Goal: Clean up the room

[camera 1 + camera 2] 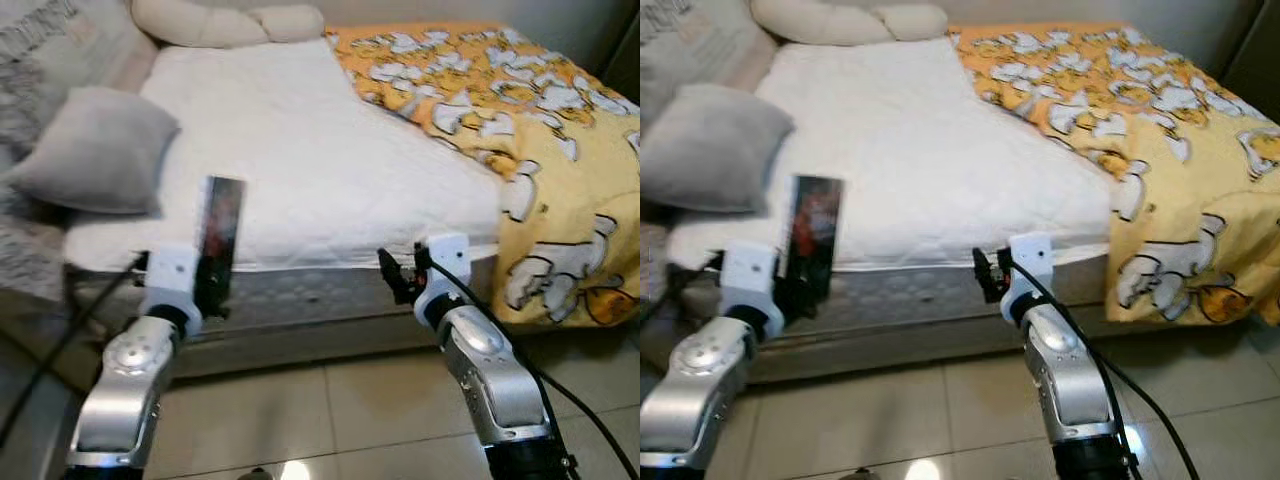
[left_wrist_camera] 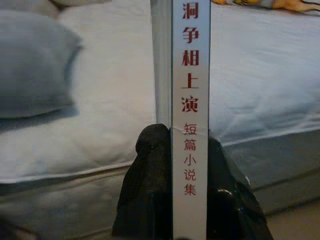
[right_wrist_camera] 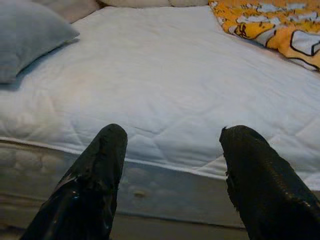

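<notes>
1. One bed (image 1: pixel 300 150) takes up most of the head views, its white quilted mattress bare from the near edge up to the head end.
2. Over the robot's right part of the bed lies an orange and yellow blanket (image 1: pixel 540 130) with a white cartoon print; it hangs down the near corner toward the floor (image 1: pixel 320 410), which is pale tile.
3. Toward the robot's left a grey pillow (image 1: pixel 95 150) lies at the mattress edge and partly overhangs it; cream pillows (image 1: pixel 225 20) lie across the head end.
4. Both silver arms reach forward from the bottom of the head views, and their claws are near the bed's near side.
5. Upright in the left claw (image 1: pixel 207 290) stands a thin book (image 1: pixel 220 235) with a dark cover; the fingers (image 2: pixel 145 195) are closed on its lower end, one on each side. Seen from the left wrist, its white spine bears red Chinese characters and rises in front of the mattress.
6. Beside the mattress's near edge, the right claw (image 1: pixel 400 275) holds nothing: from the right wrist its two black fingers (image 3: pixel 97 175) stand well apart, with the white mattress between them.
</notes>
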### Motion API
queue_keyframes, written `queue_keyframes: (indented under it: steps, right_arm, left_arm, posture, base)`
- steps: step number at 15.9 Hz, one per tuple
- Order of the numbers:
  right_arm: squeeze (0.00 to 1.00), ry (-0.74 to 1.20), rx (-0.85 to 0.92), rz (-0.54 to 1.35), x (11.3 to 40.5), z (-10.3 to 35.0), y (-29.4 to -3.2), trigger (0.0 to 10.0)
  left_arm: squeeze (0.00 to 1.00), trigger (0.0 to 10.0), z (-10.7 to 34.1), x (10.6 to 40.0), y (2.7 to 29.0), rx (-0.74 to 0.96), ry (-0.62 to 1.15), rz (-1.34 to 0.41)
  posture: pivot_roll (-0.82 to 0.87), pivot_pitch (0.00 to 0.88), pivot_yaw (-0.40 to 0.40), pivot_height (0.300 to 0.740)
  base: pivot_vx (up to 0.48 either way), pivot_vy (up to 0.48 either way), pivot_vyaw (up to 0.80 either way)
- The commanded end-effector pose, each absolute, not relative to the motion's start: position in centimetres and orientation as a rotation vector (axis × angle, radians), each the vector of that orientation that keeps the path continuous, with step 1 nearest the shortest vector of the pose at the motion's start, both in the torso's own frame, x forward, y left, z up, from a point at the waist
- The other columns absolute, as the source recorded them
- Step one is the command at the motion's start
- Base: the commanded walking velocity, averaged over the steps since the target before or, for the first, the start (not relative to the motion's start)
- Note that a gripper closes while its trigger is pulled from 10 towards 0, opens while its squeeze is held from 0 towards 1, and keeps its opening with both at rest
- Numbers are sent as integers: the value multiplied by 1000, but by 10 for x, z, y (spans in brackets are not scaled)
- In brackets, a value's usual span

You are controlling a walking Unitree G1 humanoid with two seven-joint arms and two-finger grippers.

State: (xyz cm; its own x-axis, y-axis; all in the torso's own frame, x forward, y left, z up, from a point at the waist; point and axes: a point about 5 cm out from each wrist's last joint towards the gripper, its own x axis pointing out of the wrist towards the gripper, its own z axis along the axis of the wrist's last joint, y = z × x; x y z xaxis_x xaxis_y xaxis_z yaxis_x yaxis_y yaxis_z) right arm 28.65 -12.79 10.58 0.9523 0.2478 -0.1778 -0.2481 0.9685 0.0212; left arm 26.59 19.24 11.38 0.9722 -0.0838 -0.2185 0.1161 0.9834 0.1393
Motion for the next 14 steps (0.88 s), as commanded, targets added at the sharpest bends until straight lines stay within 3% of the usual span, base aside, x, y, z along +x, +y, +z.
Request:
queue_keyframes:
  steps: [1, 5, 14]
  right_arm:
    - [0, 189, -4, 226, 286, 104, -136, 10000]
    - [0, 191, -1, 234, 288, 104, -134, 10000]
    - [0, 191, -6, 257, 290, 105, -129, 10000]
  left_arm:
    - [0, 10000, 126, 270, 182, 148, 147, -132]
    - [0, 10000, 129, 274, 187, 136, 134, -102]
    - [0, 10000, 132, 277, 189, 152, 133, -99]
  posture:
    - [32, 0, 25, 740]
    - [38, 0, 27, 740]
    - [45, 0, 30, 740]
  base:
    - [0, 0, 0]
    - [0, 0, 0]
    - [281, 0, 0]
